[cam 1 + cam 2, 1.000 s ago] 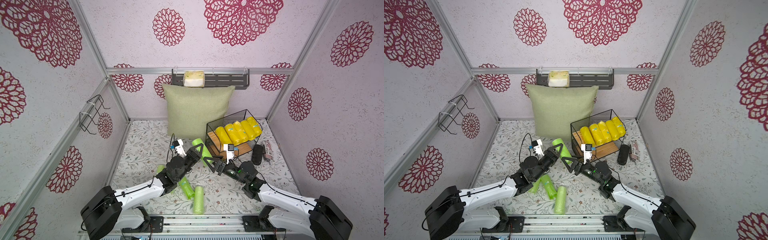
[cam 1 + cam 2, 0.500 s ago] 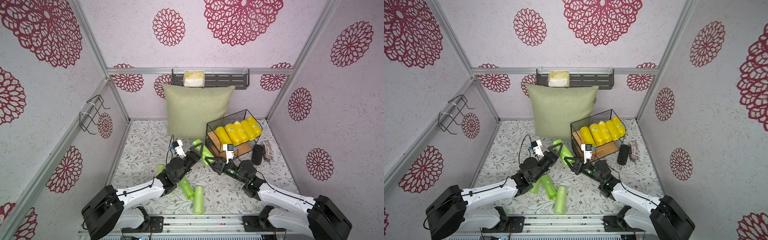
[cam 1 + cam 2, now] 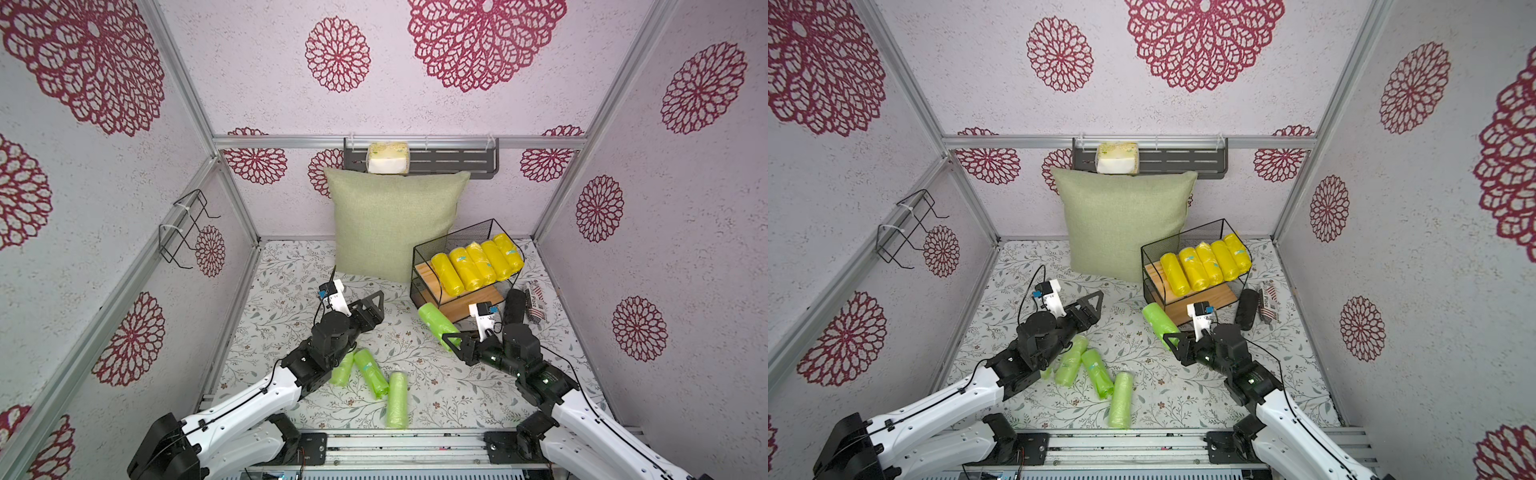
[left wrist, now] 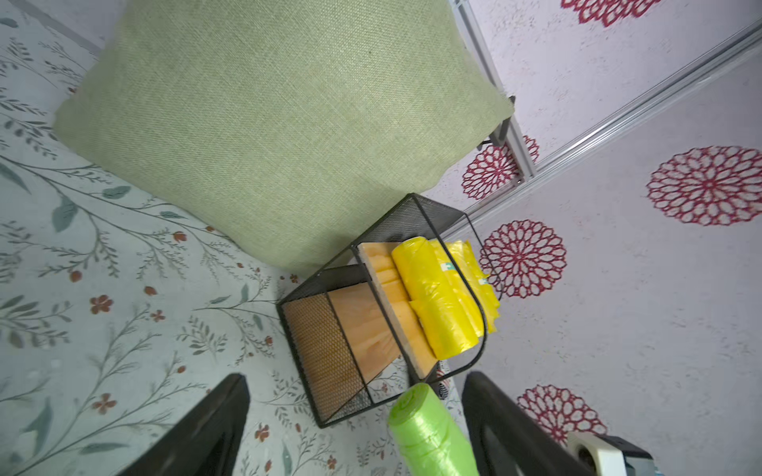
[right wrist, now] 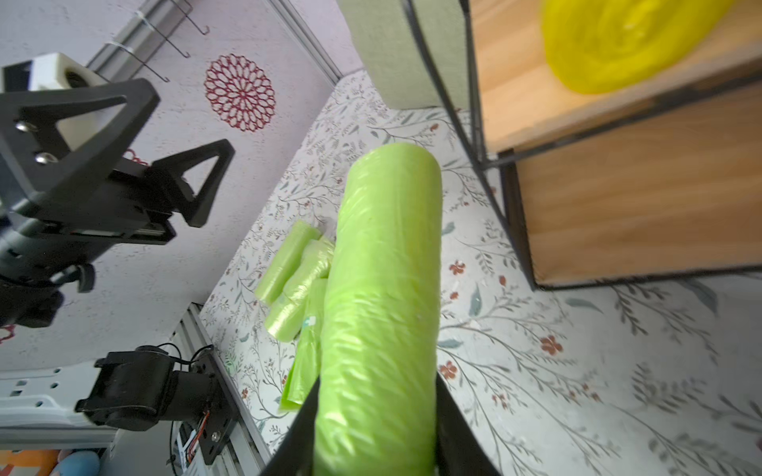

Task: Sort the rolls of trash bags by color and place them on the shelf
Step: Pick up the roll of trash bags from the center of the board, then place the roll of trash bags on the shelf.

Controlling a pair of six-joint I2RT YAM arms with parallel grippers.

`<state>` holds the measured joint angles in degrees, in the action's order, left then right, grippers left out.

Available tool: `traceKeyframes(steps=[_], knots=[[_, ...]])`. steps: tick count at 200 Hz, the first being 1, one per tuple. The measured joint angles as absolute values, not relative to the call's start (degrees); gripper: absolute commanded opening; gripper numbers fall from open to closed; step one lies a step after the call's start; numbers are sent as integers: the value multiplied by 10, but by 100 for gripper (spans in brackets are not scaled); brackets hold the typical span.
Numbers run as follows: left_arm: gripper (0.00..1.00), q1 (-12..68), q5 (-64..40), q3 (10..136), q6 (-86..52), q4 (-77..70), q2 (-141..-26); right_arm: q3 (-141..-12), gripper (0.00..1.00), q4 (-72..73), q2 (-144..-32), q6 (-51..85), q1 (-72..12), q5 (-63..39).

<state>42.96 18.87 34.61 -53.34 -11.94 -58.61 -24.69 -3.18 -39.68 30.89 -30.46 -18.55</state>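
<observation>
Several yellow rolls (image 3: pixel 478 266) lie side by side on the upper board of the shelf (image 3: pixel 453 237) at the back right. My right gripper (image 3: pixel 455 343) is shut on one end of a light green roll (image 3: pixel 436 322); the roll's free end points at the shelf's front left corner. The right wrist view shows this roll (image 5: pixel 379 309) squeezed between both fingers. My left gripper (image 3: pixel 376 309) stands open and empty, apart from the roll and to its left. Four more green rolls (image 3: pixel 370 372) lie on the floor beside the left arm.
A green pillow (image 3: pixel 395 224) leans on the back wall, touching the shelf. A black cylinder (image 3: pixel 514 305) and a patterned packet (image 3: pixel 536 301) lie right of the shelf. The grey wall rack (image 3: pixel 449 160) holds a pale packet (image 3: pixel 388 158). A wire holder (image 3: pixel 187 228) hangs on the left wall.
The left gripper opened, let go of the green roll and drew back left. The right gripper closed on the roll and carried it right, near the shelf's front.
</observation>
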Motion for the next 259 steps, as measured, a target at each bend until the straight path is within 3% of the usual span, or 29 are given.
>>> traceKeyframes(steps=[90,122,187,259], knots=[[87,427,145,396,-465,-78,-636,-243,33,-95,-459,249,-101,-187],[87,427,125,401,-461,-77,-662,-243,39,-24,-519,219,-39,-196],[88,427,101,406,-457,-79,-665,-243,38,155,-653,180,76,-250],[88,426,82,406,-460,-92,-673,-260,39,297,-811,191,108,-329]])
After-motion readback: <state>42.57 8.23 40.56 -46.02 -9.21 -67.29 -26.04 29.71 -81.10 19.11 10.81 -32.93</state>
